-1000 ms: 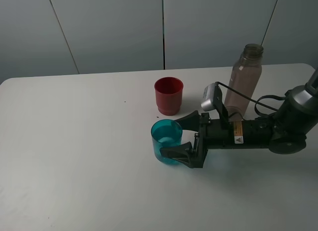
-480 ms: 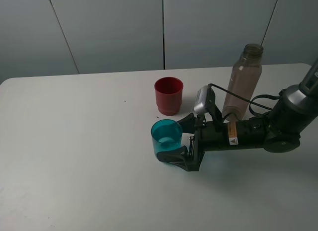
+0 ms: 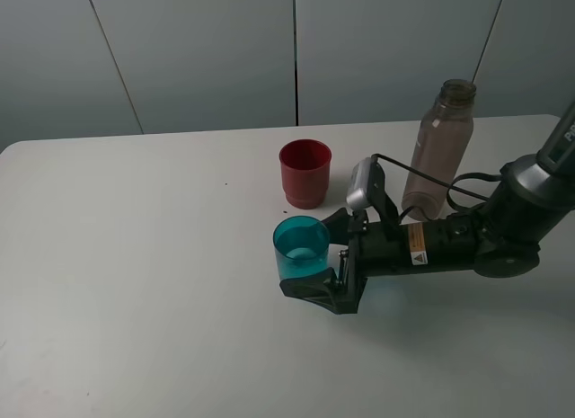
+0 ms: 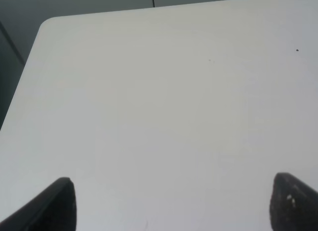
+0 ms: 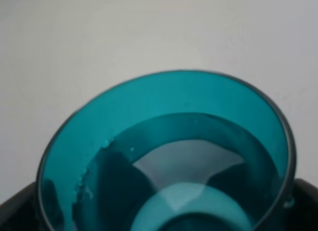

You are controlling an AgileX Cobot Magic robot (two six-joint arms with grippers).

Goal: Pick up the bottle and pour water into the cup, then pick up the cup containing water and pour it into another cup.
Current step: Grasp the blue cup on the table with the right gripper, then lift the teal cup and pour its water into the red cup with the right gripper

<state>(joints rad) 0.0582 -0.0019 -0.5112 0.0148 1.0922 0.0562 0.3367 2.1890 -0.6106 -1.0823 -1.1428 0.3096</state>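
The translucent teal cup (image 3: 301,245) stands upright on the white table (image 3: 135,256) with a little water in it; it fills the right wrist view (image 5: 169,141). My right gripper (image 3: 306,255) is open, with one finger on each side of the cup, low by its base. The red cup (image 3: 305,173) stands upright just behind the teal cup. The smoky-grey bottle (image 3: 440,148) stands uncapped behind my right arm. My left gripper (image 4: 174,203) is open and empty over bare table; it does not show in the exterior view.
The table's rounded far corner (image 4: 47,25) and edge show in the left wrist view. A grey panelled wall (image 3: 207,49) runs behind the table. My right arm (image 3: 467,243) lies low across the table's right side, in front of the bottle.
My right gripper has slid left, so its open fingers now reach further along both sides of the teal cup. The cups and bottle have not moved.
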